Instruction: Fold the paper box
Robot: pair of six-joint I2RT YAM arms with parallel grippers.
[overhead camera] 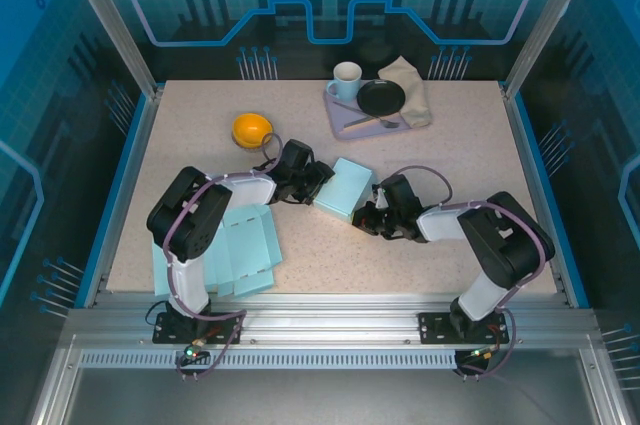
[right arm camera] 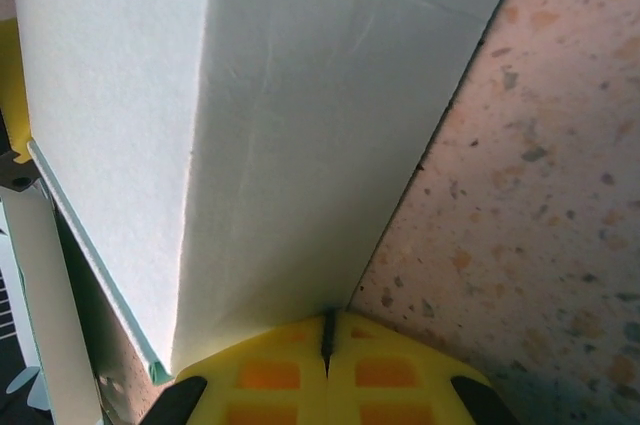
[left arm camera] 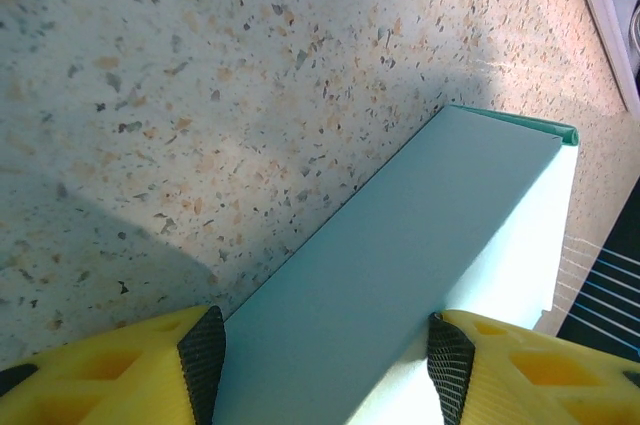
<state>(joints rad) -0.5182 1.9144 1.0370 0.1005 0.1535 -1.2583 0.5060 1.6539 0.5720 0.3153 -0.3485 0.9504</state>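
Note:
The light blue paper box [overhead camera: 345, 188] lies folded shut in the middle of the table. My left gripper [overhead camera: 318, 182] holds its left end. In the left wrist view the box [left arm camera: 420, 235] runs between the two yellow fingers, and both black pads [left arm camera: 203, 360] press on its sides, so the left gripper [left arm camera: 325, 345] is shut on it. My right gripper [overhead camera: 368, 217] is at the box's near right end. In the right wrist view its fingers [right arm camera: 328, 330] are shut together with nothing between them, their tips against the pale wall of the box [right arm camera: 300, 125].
Flat unfolded blue box sheets [overhead camera: 250, 245] lie at the near left by the left arm's base. An orange bowl [overhead camera: 251, 130] sits behind the left gripper. At the back, a lavender tray [overhead camera: 338, 120] carries a mug [overhead camera: 346, 80], a black plate [overhead camera: 381, 97] and a napkin [overhead camera: 412, 85].

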